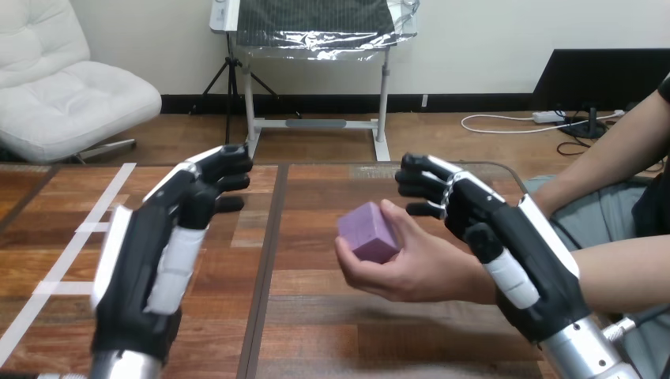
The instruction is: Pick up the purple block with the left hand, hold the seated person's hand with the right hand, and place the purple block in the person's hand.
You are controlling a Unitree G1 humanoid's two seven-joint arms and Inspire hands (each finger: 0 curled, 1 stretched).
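The purple block [367,231] lies in the person's hand [419,264], which is held above the table right of centre with its fingers cupped round the block. My right hand [506,229] hovers open above that hand. Its fingers reach left in the air and its thumb does not grip the wrist. My left hand [158,245] hangs above the table at the left, open and with nothing in it, well apart from the block.
The wooden table [316,332] has strips of white tape [63,260] on its left part. The person's forearm [624,272] comes in from the right edge.
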